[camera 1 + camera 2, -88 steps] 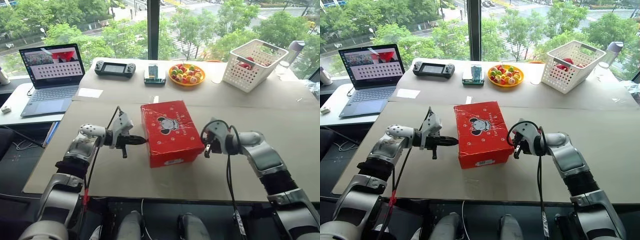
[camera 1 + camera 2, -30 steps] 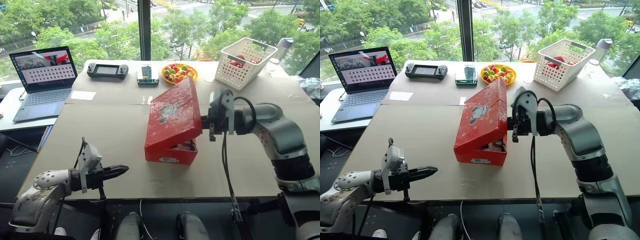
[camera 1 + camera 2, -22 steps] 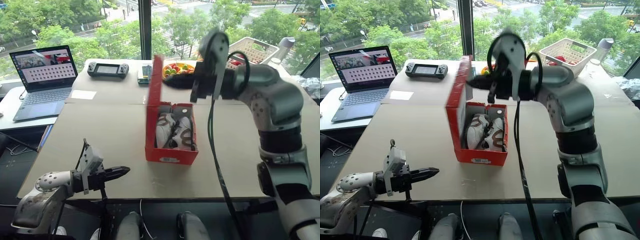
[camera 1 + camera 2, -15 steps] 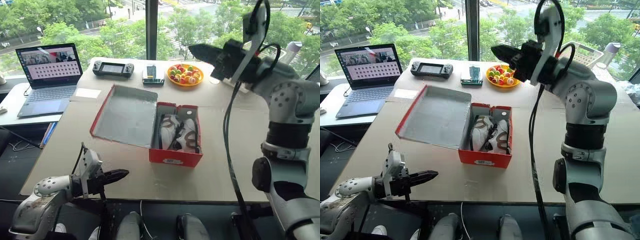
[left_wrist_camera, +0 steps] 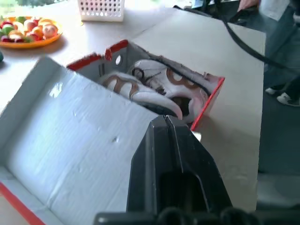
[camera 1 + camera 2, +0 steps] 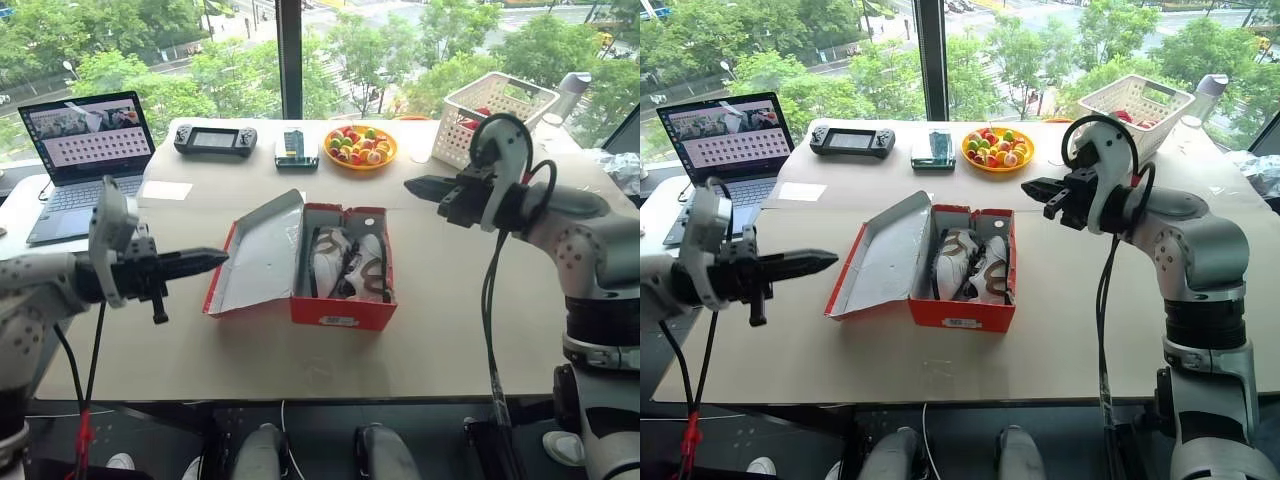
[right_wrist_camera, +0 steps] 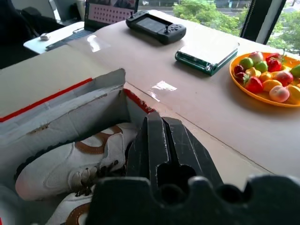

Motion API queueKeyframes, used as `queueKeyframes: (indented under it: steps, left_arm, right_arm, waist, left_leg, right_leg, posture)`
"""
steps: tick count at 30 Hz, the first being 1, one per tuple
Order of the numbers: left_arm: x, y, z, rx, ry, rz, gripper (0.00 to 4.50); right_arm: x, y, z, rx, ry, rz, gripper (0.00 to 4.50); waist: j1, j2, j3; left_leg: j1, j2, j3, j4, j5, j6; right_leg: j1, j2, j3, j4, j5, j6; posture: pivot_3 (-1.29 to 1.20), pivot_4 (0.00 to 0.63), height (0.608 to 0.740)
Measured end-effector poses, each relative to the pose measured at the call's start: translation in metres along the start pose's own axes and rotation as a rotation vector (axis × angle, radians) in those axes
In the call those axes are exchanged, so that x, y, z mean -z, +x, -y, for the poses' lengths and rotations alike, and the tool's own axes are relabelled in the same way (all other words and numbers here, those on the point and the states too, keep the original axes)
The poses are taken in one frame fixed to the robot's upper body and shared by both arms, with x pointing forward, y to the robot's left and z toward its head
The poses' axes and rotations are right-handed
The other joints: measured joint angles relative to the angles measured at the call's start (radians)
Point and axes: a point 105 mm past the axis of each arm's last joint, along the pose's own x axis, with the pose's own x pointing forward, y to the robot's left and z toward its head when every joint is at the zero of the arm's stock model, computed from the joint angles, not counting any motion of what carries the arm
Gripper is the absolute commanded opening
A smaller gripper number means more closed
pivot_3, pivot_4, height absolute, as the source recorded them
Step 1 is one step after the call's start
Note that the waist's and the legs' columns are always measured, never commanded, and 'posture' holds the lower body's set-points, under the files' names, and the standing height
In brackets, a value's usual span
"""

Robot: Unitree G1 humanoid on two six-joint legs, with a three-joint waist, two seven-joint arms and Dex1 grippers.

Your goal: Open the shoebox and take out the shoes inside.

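Note:
The red shoebox (image 6: 345,312) stands open at the middle of the table, its lid (image 6: 255,255) folded out to the left with the pale inside facing up. Two white shoes (image 6: 345,262) with dark laces lie side by side inside it. My left gripper (image 6: 215,259) hovers shut just left of the lid, pointing right, holding nothing. To the right of the box, my right gripper (image 6: 415,185) hangs shut and empty above the table, pointing left. The left wrist view looks over the lid (image 5: 70,126) to the shoes (image 5: 154,86); the right wrist view shows the shoes (image 7: 70,164) below.
Along the back stand a laptop (image 6: 85,135), a game console (image 6: 215,138), a small green box (image 6: 291,148), an orange plate of fruit (image 6: 360,147) and a white lattice basket (image 6: 500,115). A bottle (image 6: 568,92) stands at the far right.
My right gripper swung the lid up and over to the left, then came down to the right of the box. My left gripper rose from the table's front edge to lid height.

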Motion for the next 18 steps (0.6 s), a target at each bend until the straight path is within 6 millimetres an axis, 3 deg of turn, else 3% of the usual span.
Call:
queueKeyframes:
  steps: [5,8,9,14,18]
  left_arm:
    - [0.015,0.016,-0.034,0.064,0.003,-0.070,0.00]
    - [0.033,0.028,-0.041,0.122,-0.006,-0.117,0.00]
    - [0.040,0.030,-0.042,0.140,-0.020,-0.131,0.00]
    - [0.046,0.040,-0.043,0.185,-0.008,-0.143,0.00]
    - [0.049,0.047,-0.042,0.206,0.002,-0.141,0.00]
  right_arm:
    - [0.011,0.031,-0.033,-0.089,-0.032,-0.099,0.03]
    - [0.024,0.045,-0.049,-0.118,-0.027,-0.164,0.03]
    - [0.029,0.047,-0.050,-0.110,-0.034,-0.192,0.56]
    - [0.042,0.045,-0.044,-0.047,-0.066,-0.285,2.12]
    - [0.042,0.040,-0.040,-0.022,-0.088,-0.305,3.49]
  waist:
    - [0.003,0.000,0.000]
    - [0.004,0.000,0.000]
    - [0.004,0.000,0.000]
    - [0.007,-0.002,0.001]
    - [0.006,-0.002,0.001]
  left_leg:
    - [0.000,0.000,0.003,0.000,0.000,0.000]
    - [-0.002,0.000,0.003,0.001,0.000,0.000]
    - [-0.004,0.000,0.004,0.001,0.000,0.000]
    - [-0.004,0.000,0.003,0.002,0.000,0.000]
    - [-0.004,0.000,0.002,0.002,0.000,0.000]
  right_leg:
    - [-0.001,0.002,-0.001,0.004,0.000,-0.006]
    - [-0.002,0.002,-0.001,0.004,0.000,-0.006]
    - [-0.003,0.001,-0.001,0.004,0.000,-0.006]
    - [-0.003,0.001,-0.002,0.004,0.000,-0.005]
    - [-0.002,0.001,-0.002,0.005,0.000,-0.005]
  posture:
    - [0.00,0.150,0.738]
    - [0.00,0.150,0.738]
    - [0.00,0.150,0.738]
    - [0.00,0.150,0.738]
    - [0.00,0.150,0.738]
